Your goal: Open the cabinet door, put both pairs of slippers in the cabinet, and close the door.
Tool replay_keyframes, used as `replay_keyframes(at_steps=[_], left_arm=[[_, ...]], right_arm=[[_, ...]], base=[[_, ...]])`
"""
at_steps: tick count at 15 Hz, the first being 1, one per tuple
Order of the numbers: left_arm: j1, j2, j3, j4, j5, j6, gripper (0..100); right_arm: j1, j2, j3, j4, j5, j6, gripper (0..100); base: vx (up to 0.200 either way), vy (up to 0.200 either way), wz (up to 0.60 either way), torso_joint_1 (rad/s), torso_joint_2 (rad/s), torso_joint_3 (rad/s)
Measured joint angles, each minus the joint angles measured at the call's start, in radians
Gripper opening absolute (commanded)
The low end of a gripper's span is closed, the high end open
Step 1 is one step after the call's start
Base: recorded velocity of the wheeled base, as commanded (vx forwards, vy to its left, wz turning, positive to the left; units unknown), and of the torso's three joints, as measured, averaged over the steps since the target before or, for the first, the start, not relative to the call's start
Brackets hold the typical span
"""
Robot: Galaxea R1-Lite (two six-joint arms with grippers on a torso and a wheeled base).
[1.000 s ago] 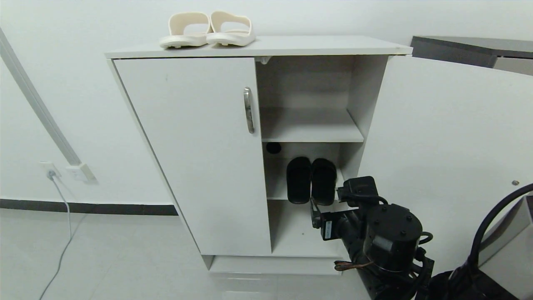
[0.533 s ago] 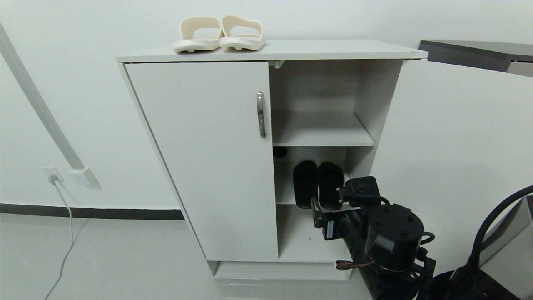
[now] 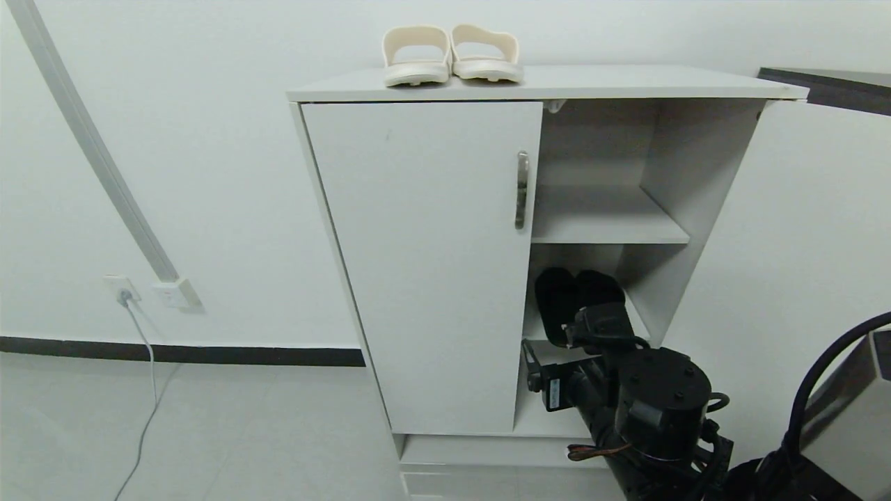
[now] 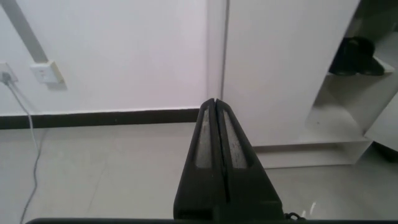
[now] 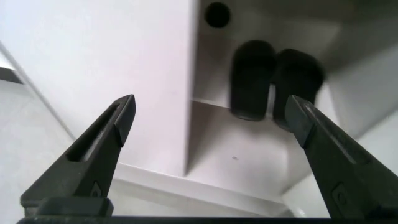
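A white wall [image 3: 195, 139] with a black skirting strip [image 3: 181, 352] meets a pale tiled floor [image 3: 209, 438]. A grey conduit [image 3: 90, 139] runs down at a slant to a wall socket [image 3: 120, 287], from which a cable [image 3: 147, 390] trails to the floor.

In the head view, the white cabinet [image 3: 626, 80] stands against the wall. Its left door [image 3: 424, 264] is shut, with a metal handle [image 3: 521, 189] at its inner edge, and its right door [image 3: 800, 243] is swung wide open. The cream slippers [image 3: 452, 56] sit side by side on the cabinet top, above the shut door. The black slippers [image 3: 578, 299] lie together on the middle shelf of the open side, under the bare upper shelf [image 3: 605, 226]. The right arm [image 3: 654, 403] hangs low in front of the open compartment (its wrist partly covers the black pair).

In the left wrist view, the left pincer [image 4: 216, 143] is pressed together with nothing in it. It hovers over the floor, facing the shut door's outer edge.

In the right wrist view, the right pincer [image 5: 210, 102] is spread wide and holds nothing. It points into the open compartment below the black slippers, and a round hole [image 5: 216, 14] shows in the back panel.
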Motion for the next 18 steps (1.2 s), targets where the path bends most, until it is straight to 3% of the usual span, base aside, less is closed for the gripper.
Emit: replay_keyframes(at_steps=[18], left_arm=[[0.000,0.000,0.000,0.000,0.001,-0.002,0]], right_arm=[[0.005,0.003,0.053,-0.049,0.074,-0.034,100]], base=[[0.000,0.000,0.00,0.000,0.00,0.000]])
